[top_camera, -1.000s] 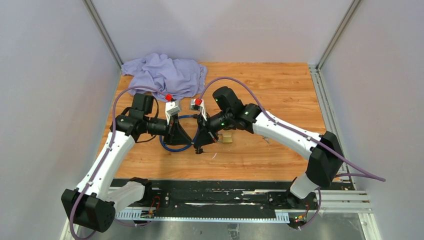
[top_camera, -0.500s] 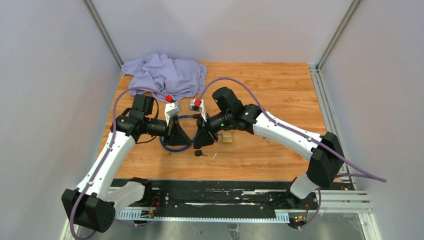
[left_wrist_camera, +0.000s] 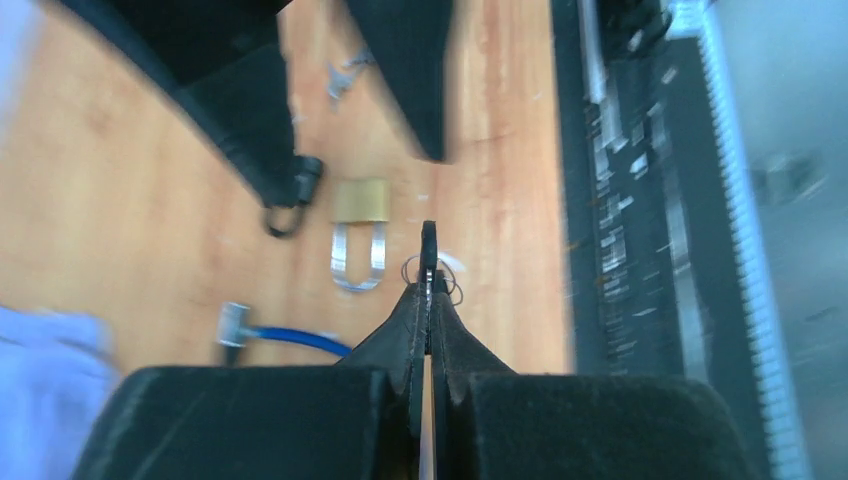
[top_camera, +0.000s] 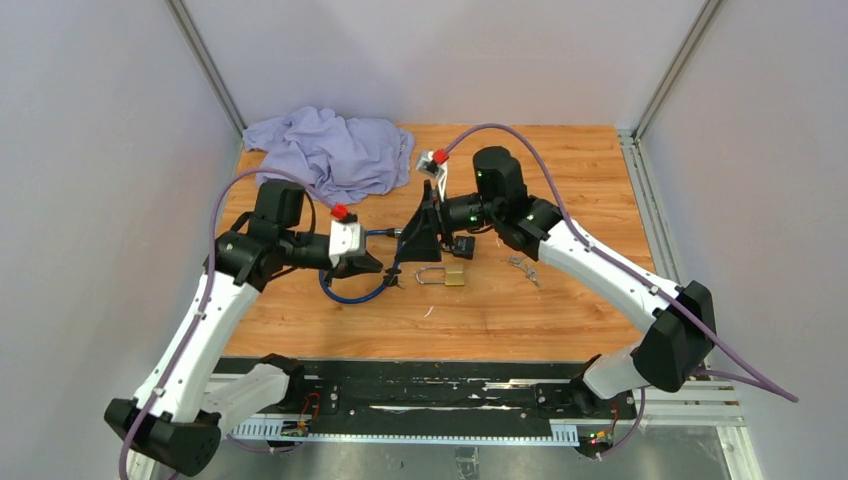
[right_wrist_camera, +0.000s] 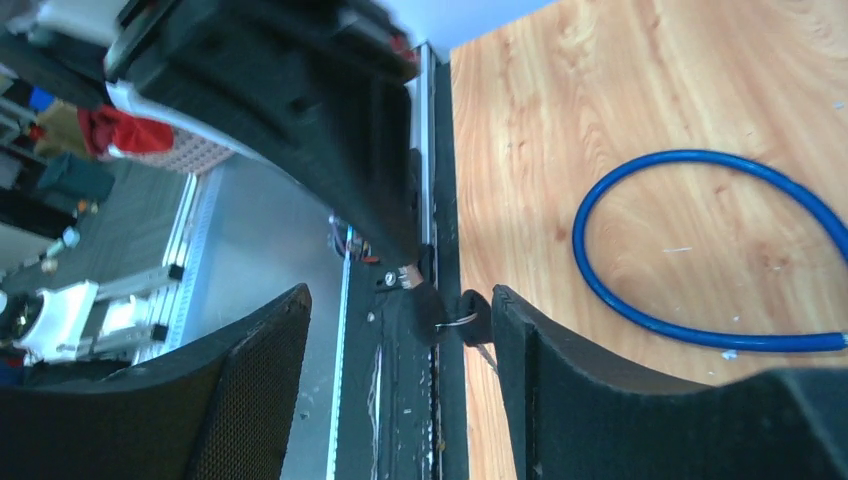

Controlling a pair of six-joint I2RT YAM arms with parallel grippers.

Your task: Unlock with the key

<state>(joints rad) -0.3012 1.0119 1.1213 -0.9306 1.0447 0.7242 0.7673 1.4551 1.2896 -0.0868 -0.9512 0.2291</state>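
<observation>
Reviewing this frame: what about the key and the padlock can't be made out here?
Black-headed key blade: hidden inside the shut left end effector, left wrist view.
Brass padlock keyhole, and whether its silver shackle is latched: blurred in left wrist, too small in top external.
Padlock in right wrist view: outside the frame.

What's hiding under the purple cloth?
The purple cloth lies crumpled on the wooden table. Nothing sticks out from under it, and the cloth covers whatever might be beneath.
</observation>
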